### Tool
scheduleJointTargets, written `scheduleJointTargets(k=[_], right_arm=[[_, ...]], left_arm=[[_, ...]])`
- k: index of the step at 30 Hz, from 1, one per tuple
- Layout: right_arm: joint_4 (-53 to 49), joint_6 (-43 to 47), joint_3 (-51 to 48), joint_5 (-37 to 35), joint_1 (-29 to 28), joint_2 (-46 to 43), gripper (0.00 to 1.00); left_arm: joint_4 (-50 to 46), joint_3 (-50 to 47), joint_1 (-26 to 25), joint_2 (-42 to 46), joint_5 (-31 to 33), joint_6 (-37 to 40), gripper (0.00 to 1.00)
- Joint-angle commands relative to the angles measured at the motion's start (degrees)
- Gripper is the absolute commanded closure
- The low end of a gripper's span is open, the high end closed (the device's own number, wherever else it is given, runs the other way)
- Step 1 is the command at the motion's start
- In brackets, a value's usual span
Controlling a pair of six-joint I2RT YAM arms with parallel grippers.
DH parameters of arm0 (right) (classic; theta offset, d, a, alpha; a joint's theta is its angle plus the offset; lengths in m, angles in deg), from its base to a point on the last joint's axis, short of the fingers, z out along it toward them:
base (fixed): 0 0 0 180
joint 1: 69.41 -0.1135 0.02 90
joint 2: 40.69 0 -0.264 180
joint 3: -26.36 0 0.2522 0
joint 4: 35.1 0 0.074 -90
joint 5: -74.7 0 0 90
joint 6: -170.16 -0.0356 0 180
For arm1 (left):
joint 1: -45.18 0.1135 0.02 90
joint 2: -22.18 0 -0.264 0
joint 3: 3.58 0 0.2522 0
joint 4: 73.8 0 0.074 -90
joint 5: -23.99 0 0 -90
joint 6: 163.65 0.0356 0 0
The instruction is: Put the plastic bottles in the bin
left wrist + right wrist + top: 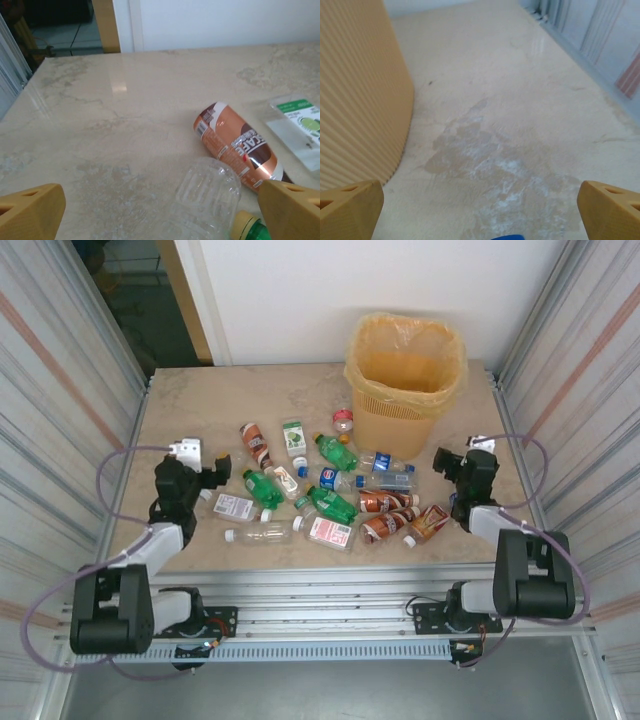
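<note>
Beige marble-patterned tabletop (100, 130): smooth, polished, faintly reflective.
Yellow-beige ribbed plastic bin (355, 100): matt.
Translucent orange-yellow film bag liner (405, 345): thin, crinkled, glossy.
Clear ridged plastic bottle (205, 192): glossy.
Brown-labelled bottle (235, 145): shiny foil-like wrap.
Grey corrugated metal side walls (60, 370): satin.

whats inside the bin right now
Inside the bin, its orange-yellow liner is visible, with nothing else in the part that shows. The floor is hidden behind the near rim.
</note>
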Motion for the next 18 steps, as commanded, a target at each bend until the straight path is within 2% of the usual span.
scheduleJointTargets(k=[1, 6, 10, 18], right_arm=[[-10.2, -5.9, 3.8, -2.2, 0.7, -4.9, 0.02], [-23.2, -11.2, 5.9, -4.4, -0.6, -11.7, 0.02], [-40.0, -17.5, 10.4, -7.0, 0.5, -15.5, 0.02], [-62.7, -19.3, 16.7, 1.0, 3.5, -18.2, 0.02]], left_arm=[[-9.2, 2.9, -1.0, 5.3, 3.1, -2.8, 0.01], [-16.5, 3.8, -3.0, 12.7, 5.2, -8.0, 0.01], [-22.3, 5.2, -4.0, 16.5, 5.5, -13.9, 0.01], [-28.3, 7.1, -4.3, 18.7, -1.3, -23.2, 0.01]])
